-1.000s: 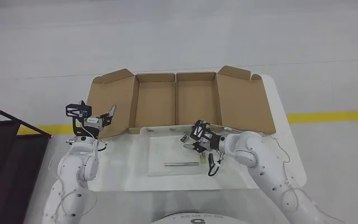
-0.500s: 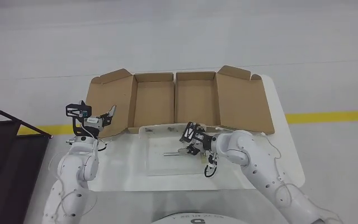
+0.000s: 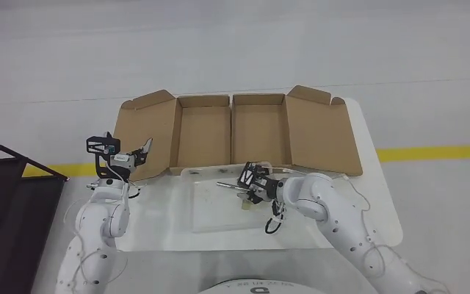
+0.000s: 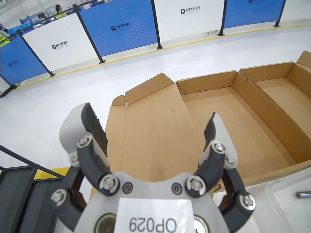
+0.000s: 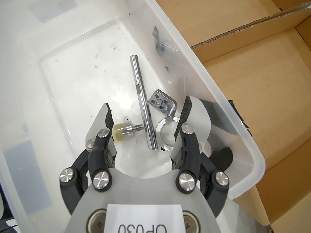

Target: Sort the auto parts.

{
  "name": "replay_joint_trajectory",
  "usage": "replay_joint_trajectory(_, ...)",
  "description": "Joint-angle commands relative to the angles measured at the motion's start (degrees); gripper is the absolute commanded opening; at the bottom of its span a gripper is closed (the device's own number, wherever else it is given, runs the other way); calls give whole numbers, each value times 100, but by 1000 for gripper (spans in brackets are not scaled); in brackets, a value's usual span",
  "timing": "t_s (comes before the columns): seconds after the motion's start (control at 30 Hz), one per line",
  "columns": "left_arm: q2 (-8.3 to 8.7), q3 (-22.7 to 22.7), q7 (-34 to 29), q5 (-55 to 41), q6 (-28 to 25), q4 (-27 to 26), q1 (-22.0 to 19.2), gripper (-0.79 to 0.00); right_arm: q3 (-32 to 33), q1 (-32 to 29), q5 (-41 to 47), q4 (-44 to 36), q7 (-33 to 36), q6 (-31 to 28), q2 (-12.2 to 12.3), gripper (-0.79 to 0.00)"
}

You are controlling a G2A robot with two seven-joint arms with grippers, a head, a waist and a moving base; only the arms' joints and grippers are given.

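- Right end effector has slid deeper into the clear bin, fingers spread wide, nothing held.
- The metal rod got nudged toward the bin's wall by the cardboard box, and sits between those fingers.
- Left end effector hasn't budged, also wide open.

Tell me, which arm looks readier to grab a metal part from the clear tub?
Right. The right gripper, open, hangs in the clear tub just above the rod; the left gripper sits apart by the cardboard box.
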Motion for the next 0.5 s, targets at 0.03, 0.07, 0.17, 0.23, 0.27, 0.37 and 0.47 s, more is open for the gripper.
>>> replay_joint_trajectory(0.03, 0, 0, 0, 0, 0, 0, 0, 0, -55, 53, 153, -71, 40, -108, -6, -332)
replay_joint_trajectory(0.07, 0, 0, 0, 0, 0, 0, 0, 0, -53, 68, 208, -90, 68, -128, -5, -360)
replay_joint_trajectory(0.17, 0, 0, 0, 0, 0, 0, 0, 0, -67, 119, 281, -89, 186, -121, -4, -394)
replay_joint_trajectory(0.23, 0, 0, 0, 0, 0, 0, 0, 0, -104, 176, 304, -48, 294, -83, -10, -397)
replay_joint_trajectory(0.27, 0, 0, 0, 0, 0, 0, 0, 0, -140, 202, 325, -28, 353, -90, -14, -397)
replay_joint_trajectory(0.37, 0, 0, 0, 0, 0, 0, 0, 0, -261, 304, 401, 41, 617, -184, -26, -400)
replay_joint_trajectory(0.47, 0, 0, 0, 0, 0, 0, 0, 0, -363, 411, 474, 85, 854, -243, -37, -403)
